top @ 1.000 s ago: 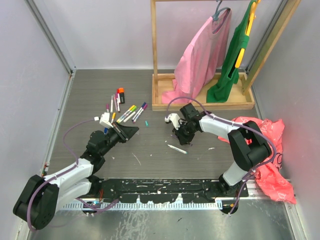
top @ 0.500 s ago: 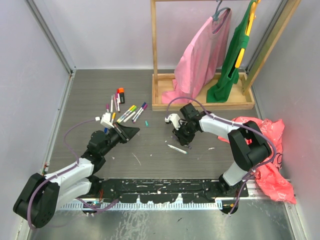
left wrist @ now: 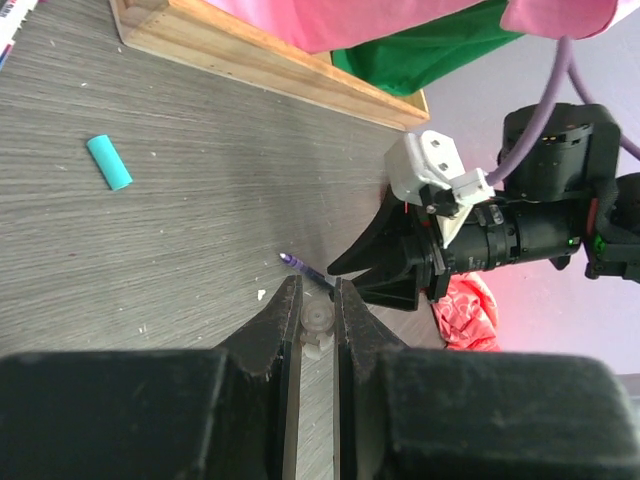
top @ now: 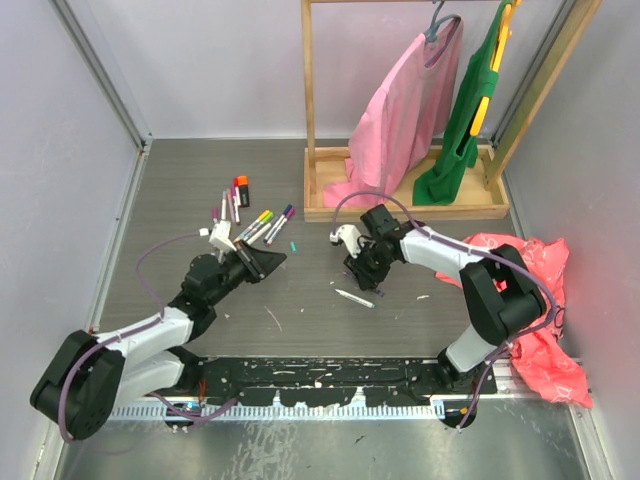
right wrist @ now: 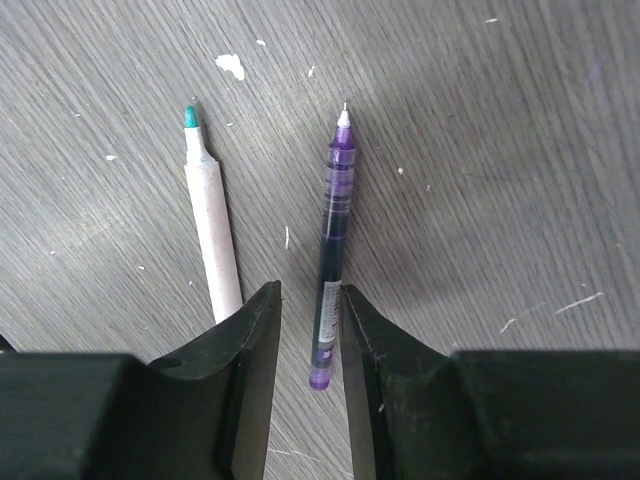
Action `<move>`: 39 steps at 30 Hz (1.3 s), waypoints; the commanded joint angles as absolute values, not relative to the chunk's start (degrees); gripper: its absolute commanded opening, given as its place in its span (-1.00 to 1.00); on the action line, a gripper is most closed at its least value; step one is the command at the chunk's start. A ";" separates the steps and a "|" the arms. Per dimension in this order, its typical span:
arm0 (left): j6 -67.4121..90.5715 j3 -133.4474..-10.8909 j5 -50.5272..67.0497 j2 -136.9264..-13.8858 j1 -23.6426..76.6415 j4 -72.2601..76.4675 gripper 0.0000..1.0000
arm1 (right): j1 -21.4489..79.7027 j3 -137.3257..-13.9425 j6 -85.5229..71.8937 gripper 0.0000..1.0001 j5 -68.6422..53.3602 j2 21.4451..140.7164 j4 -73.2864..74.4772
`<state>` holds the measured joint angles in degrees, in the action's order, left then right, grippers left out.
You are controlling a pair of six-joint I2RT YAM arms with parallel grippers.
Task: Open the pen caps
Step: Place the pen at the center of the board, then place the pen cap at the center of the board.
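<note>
The purple pen (right wrist: 333, 250) lies flat on the table (top: 200, 170) near its middle, its white tip bare. The right gripper (right wrist: 310, 290) straddles the pen's rear end, fingers parted with a sliver of space on each side (not pinching it). In the right wrist view a white pen (right wrist: 212, 240) with a green tip lies just beside it at 9 o'clock, also uncapped. Seen from above, a loose teal cap (top: 294, 245) lies at 10 o'clock from the right gripper, and farther out the same way lie the remaining pens (top: 250, 215) and the orange-and-black marker (top: 241, 190). The left gripper (left wrist: 317, 282), at 9 o'clock, is pressed nearly together on a small pale piece (left wrist: 317, 325); whether that is a cap cannot be told. At 12 o'clock the wooden rack (top: 400, 213) carries a pink garment (top: 410, 110) and a green garment (top: 470, 110). A red plastic bag (top: 540, 330) lies at 4 o'clock.
</note>
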<state>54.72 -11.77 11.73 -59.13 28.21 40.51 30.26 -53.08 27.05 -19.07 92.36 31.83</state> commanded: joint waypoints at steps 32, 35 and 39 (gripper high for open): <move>63.77 -62.45 -11.63 -103.76 38.04 -0.95 -1.00 | 25.87 -56.12 30.07 -0.17 -20.30 76.71 31.82; 63.25 -65.43 -10.71 -107.19 38.01 -2.42 -1.00 | 25.86 -56.07 30.15 -0.17 -20.30 76.94 31.82; 62.94 -67.34 -10.76 -109.03 38.06 -3.28 -0.96 | 25.89 -55.92 30.15 -0.17 -20.21 77.17 31.73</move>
<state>63.44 -64.12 -10.50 -108.57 37.82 -1.76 26.11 -53.91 29.74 -19.75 78.48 32.38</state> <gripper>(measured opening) 0.129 0.415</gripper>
